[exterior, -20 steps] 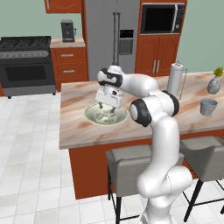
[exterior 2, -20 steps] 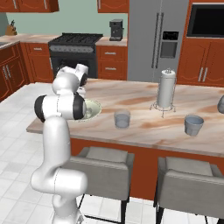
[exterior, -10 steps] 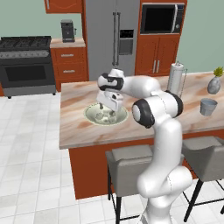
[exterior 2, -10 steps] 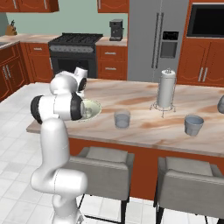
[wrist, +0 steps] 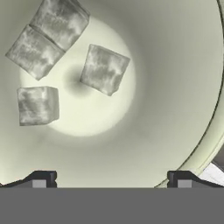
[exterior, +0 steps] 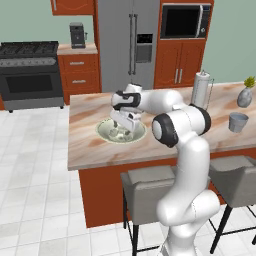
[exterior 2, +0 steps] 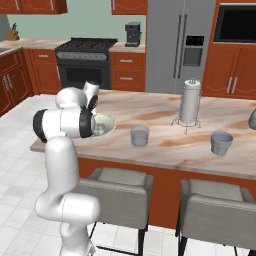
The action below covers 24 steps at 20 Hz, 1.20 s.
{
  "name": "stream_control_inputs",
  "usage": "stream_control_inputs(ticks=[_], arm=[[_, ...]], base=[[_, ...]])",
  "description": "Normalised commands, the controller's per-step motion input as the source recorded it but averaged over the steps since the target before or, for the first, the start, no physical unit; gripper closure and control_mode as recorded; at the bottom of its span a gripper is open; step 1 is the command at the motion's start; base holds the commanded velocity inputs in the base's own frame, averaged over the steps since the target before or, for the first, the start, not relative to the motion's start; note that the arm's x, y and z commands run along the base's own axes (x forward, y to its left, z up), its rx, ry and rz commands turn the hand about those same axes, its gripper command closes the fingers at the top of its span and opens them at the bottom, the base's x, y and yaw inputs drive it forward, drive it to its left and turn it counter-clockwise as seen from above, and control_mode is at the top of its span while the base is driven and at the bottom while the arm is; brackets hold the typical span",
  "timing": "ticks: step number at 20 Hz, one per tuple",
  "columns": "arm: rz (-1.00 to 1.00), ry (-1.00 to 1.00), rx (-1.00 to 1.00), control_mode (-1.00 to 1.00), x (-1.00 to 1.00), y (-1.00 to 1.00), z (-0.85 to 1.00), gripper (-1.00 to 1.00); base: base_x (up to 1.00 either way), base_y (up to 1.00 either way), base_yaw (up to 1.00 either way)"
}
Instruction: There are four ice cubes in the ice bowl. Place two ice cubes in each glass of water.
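Observation:
Several pale ice cubes lie in the cream-green ice bowl, among them one near the middle, one at the left and a touching pair at the upper left. My gripper hangs low over the bowl's floor, open, with nothing between its fingertips; the cubes lie ahead of it. In the left base view the gripper reaches down into the ice bowl. Two glasses of water stand on the counter to the right of the ice bowl.
A tall white paper towel roll on a wire holder stands behind the glasses. A grey vase with a green sprig sits at the counter's far right, near one glass. Two grey stools stand along the counter's front edge.
The gripper has come down from above the bowl into it, close over the cubes. It stays open. The cubes and glasses have not moved.

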Motion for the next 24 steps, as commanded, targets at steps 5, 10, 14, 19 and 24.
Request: stream_control_inputs(ticks=[5,10,14,19,24], arm=[[0.0,0.0,0.0,-1.0,0.14,0.0,-0.1,-1.0],[0.0,0.0,0.0,-1.0,0.22,0.01,-0.01,-1.0],[0.0,0.0,0.0,-1.0,0.21,0.05,0.0,-1.0],[0.0,0.0,0.0,-1.0,0.22,0.08,-0.03,-1.0],[0.0,0.0,0.0,-1.0,0.18,0.07,-0.1,-1.0]], base=[[0.0,0.0,0.0],[0.0,0.0,0.0],[0.0,0.0,0.0],[0.0,0.0,0.0],[0.0,0.0,0.0]])
